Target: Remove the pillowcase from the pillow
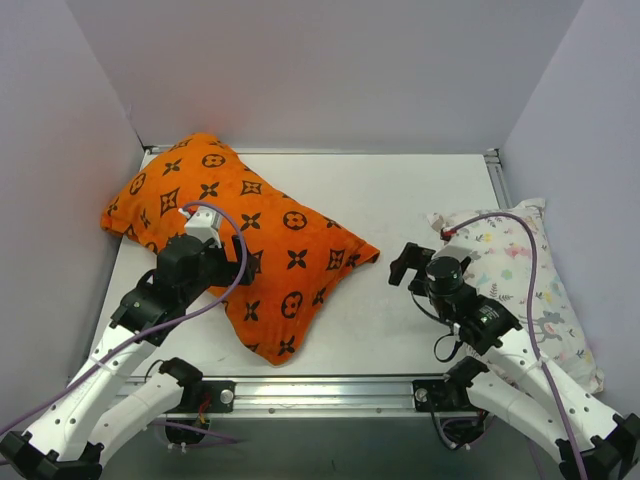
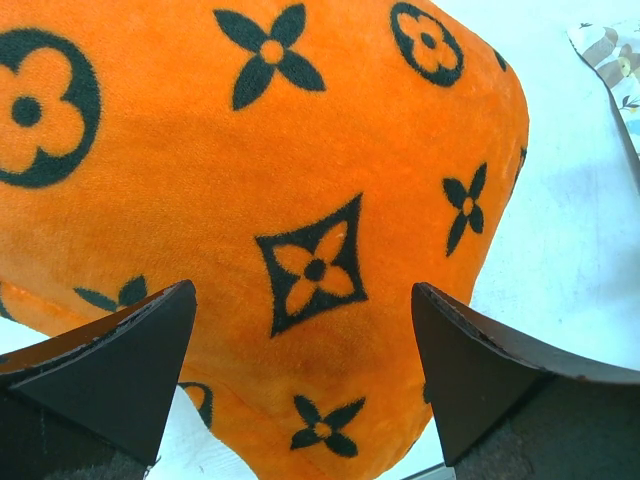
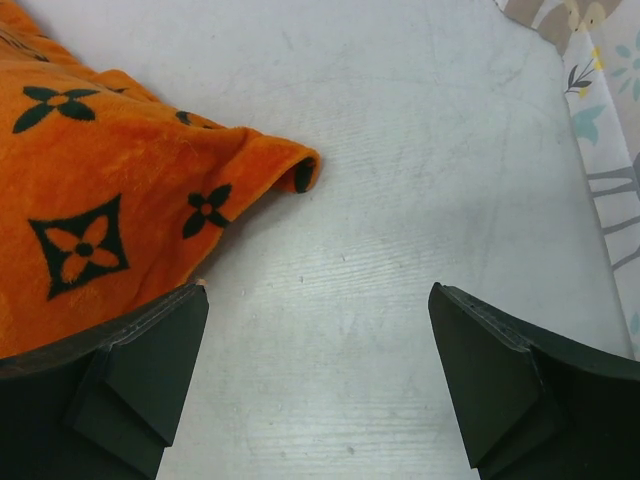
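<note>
The orange pillowcase [image 1: 270, 245] with black flower and star motifs lies plump on the left half of the table, one corner pointing right. The pillow is hidden inside it. My left gripper [image 1: 242, 262] is open just over the pillowcase's near middle. In the left wrist view the orange fabric [image 2: 300, 180] fills most of the frame beyond the open left gripper [image 2: 303, 290]. My right gripper [image 1: 404, 265] is open and empty above the bare table, just right of the pillowcase's corner. In the right wrist view the right gripper [image 3: 318, 295] is over the table and the pillowcase [image 3: 100, 210] lies to the left.
A white pillow with pastel animal print [image 1: 525, 285] lies along the right edge and shows in the right wrist view [image 3: 610, 130]. Purple walls enclose the white table [image 1: 400, 200] on three sides. A metal rail [image 1: 330, 392] runs along the near edge.
</note>
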{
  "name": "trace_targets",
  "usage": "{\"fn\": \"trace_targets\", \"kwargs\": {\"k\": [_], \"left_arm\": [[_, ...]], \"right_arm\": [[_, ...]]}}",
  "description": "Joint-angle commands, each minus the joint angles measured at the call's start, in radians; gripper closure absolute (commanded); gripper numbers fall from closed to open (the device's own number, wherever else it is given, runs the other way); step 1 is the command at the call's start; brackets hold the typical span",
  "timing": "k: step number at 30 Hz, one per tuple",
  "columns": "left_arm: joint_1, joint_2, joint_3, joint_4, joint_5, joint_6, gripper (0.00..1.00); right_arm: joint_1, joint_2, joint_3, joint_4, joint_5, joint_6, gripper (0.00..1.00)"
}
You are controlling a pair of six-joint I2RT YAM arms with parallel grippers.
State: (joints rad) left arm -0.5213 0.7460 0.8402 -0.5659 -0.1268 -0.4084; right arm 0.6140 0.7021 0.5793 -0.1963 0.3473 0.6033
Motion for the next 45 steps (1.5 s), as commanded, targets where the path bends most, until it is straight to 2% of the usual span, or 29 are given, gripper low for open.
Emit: {"fn": "trace_targets", "kwargs": {"k": [1,5,7,8,12,15,17,18,19,21,22,25,26,27,30,34,36,38,39,40,41,42,43,44,45], "left_arm": [[-0.003,-0.011,0.028,0.02,0.007,-0.007,0.03],[-0.003,-0.005,0.031,0.024,0.003,-0.006,0.03],[-0.003,0.003,0.043,0.024,-0.036,-0.026,0.03],[-0.003,0.019,0.051,0.017,-0.057,-0.036,0.03],[0.012,0.102,0.144,-0.022,-0.253,-0.098,0.03],[0.09,0.177,0.235,-0.045,-0.289,-0.128,0.03],[0.251,0.208,0.275,-0.045,-0.243,-0.161,0.03],[0.307,0.235,0.278,-0.034,-0.167,-0.171,0.03],[0.428,0.251,0.278,-0.023,-0.122,-0.199,0.03],[0.538,0.298,0.258,0.012,-0.007,-0.225,0.03],[0.631,0.334,0.229,0.041,0.025,-0.26,0.03],[0.751,0.378,0.143,0.157,0.191,-0.334,0.03],[0.789,0.391,0.107,0.296,0.25,-0.352,0.03],[0.819,0.417,0.033,0.364,0.335,-0.374,0.03],[0.817,0.472,-0.05,0.598,0.406,-0.434,0.02],[0.814,0.513,-0.122,0.734,0.397,-0.461,0.03],[0.81,0.539,-0.138,0.784,0.388,-0.46,0.03],[0.794,0.567,-0.15,0.799,0.371,-0.454,0.11],[0.784,0.576,-0.15,0.804,0.363,-0.451,0.18],[0.759,0.582,-0.141,0.799,0.357,-0.432,0.28],[0.751,0.593,-0.135,0.793,0.337,-0.425,0.58],[0.739,0.595,-0.127,0.785,0.325,-0.417,0.72],[0.722,0.593,-0.118,0.756,0.314,-0.403,0.83],[0.715,0.581,-0.095,0.736,0.291,-0.397,1.0],[0.708,0.572,-0.083,0.715,0.283,-0.389,1.0]], "right_arm": [[-0.003,0.023,0.024,-0.005,-0.034,-0.037,0.0],[0.021,0.039,0.031,0.008,-0.103,-0.085,0.0],[0.07,0.053,0.057,0.029,-0.09,-0.138,0.0],[0.146,0.065,0.073,0.038,-0.04,-0.155,0.0],[0.283,0.244,0.264,0.037,0.034,-0.238,0.0],[0.387,0.416,0.371,0.04,0.062,-0.312,0.0],[0.444,0.496,0.479,0.04,0.088,-0.377,0.0],[0.507,0.572,0.516,0.044,0.104,-0.399,0.0],[0.53,0.608,0.569,0.049,0.113,-0.427,0.0],[0.575,0.706,0.623,0.055,0.098,-0.482,0.0],[0.616,0.764,0.669,0.057,0.09,-0.511,0.0],[0.705,0.844,0.721,0.058,0.12,-0.553,0.0],[0.722,0.867,0.731,0.061,0.154,-0.565,0.0],[0.739,0.919,0.749,0.063,0.169,-0.574,0.0],[0.756,1.014,0.752,0.074,0.203,-0.563,0.0],[0.754,1.108,0.729,0.115,0.271,-0.531,0.0],[0.756,1.155,0.734,0.129,0.367,-0.517,0.0],[0.753,1.188,0.755,0.129,0.416,-0.507,0.02],[0.75,1.194,0.764,0.129,0.453,-0.507,0.04],[0.747,1.198,0.783,0.126,0.461,-0.507,0.12],[0.744,1.198,0.794,0.104,0.463,-0.502,0.19],[0.739,1.192,0.801,0.098,0.461,-0.502,0.3],[0.736,1.185,0.809,0.089,0.453,-0.502,0.63],[0.734,1.163,0.81,0.086,0.453,-0.508,0.75],[0.733,1.153,0.814,0.081,0.45,-0.508,0.83]]}}
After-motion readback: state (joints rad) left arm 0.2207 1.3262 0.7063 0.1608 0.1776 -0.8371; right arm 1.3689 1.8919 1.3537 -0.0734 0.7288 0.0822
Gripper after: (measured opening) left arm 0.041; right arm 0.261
